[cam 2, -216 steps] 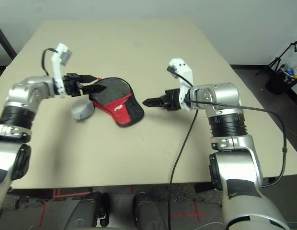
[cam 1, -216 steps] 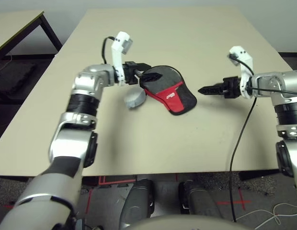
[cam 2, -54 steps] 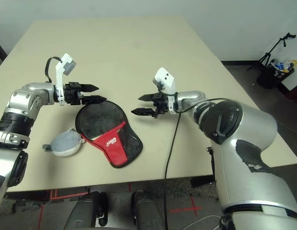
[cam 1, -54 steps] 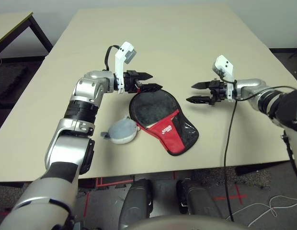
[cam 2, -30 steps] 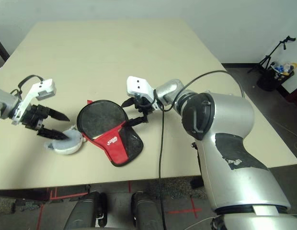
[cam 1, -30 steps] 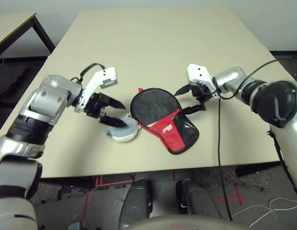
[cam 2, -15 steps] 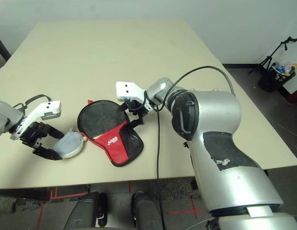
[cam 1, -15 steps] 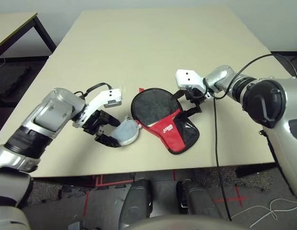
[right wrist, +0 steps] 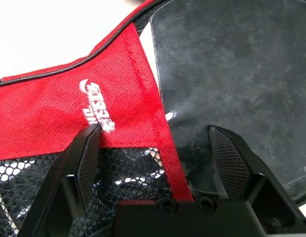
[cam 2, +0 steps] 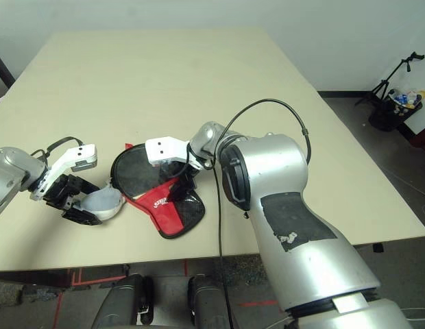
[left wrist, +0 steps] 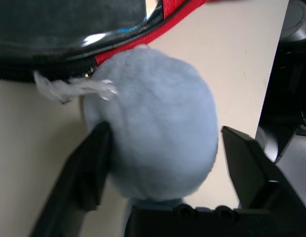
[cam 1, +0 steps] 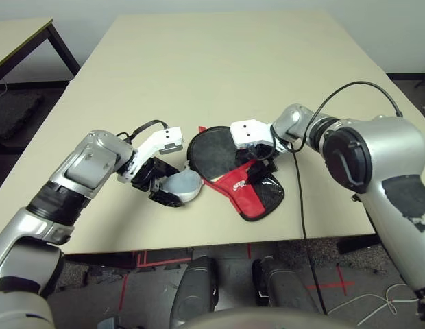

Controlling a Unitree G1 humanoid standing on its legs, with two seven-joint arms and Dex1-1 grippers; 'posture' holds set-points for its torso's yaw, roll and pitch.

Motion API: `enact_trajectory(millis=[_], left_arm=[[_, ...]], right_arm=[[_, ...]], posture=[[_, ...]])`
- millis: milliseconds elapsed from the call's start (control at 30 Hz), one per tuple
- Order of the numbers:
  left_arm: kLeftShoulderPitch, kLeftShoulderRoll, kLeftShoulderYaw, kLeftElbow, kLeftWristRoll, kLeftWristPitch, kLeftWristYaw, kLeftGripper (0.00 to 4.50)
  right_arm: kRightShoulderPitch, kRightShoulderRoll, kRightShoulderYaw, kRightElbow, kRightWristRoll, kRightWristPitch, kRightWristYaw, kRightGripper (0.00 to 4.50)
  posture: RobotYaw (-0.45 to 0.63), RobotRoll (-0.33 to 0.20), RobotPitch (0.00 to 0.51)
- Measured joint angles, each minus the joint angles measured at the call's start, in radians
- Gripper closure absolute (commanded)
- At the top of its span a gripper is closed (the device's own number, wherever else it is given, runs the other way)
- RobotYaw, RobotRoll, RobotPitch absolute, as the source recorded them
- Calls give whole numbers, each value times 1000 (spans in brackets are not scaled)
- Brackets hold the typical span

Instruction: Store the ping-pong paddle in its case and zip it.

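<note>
The case (cam 1: 248, 184) lies flat near the table's front, with a red lettered panel (right wrist: 94, 98) and a mesh pocket. A round black face (cam 1: 212, 152) fills its round end; I cannot tell whether that is the ping-pong paddle, and no handle shows. A fluffy grey-white ball (cam 1: 184, 186) rests against the case's zipper rim. My left gripper (cam 1: 168, 185) straddles the ball (left wrist: 158, 133), open, one finger (left wrist: 86, 177) touching it. My right gripper (cam 1: 259, 168) hovers open just over the case, its fingers (right wrist: 86, 158) spanning the red panel's edge and the black face.
The table's front edge (cam 1: 219, 243) lies just in front of the case. A black cable (cam 1: 298, 205) hangs from my right arm over that edge. Another table (cam 1: 20, 34) stands at the far left. Bare tabletop (cam 1: 226, 62) stretches behind the case.
My left gripper moved down and back toward me until its fingers straddle the ball, which now rests against the case. My right gripper moved left and down over the red panel.
</note>
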State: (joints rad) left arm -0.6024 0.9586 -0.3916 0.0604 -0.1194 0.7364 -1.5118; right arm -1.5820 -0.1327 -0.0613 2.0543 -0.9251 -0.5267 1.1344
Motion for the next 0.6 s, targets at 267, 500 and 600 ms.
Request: enact_trajectory(millis=[267,500,600], left_arm=[[-90,-63,4,210,55,-34,114,3625],[-258,-192,-3,602,156,-220,248,4342],[-344,-269,-4,789,203,-316,315,4343]], right_arm=[[11,6,29,0,4,-8,-13,0],[15,3,44,-2,8,-7,-28,0],[19,4,50,-2,12,1,-35,0]], posture=[[120,0,135],[120,0,138],[120,0,140]])
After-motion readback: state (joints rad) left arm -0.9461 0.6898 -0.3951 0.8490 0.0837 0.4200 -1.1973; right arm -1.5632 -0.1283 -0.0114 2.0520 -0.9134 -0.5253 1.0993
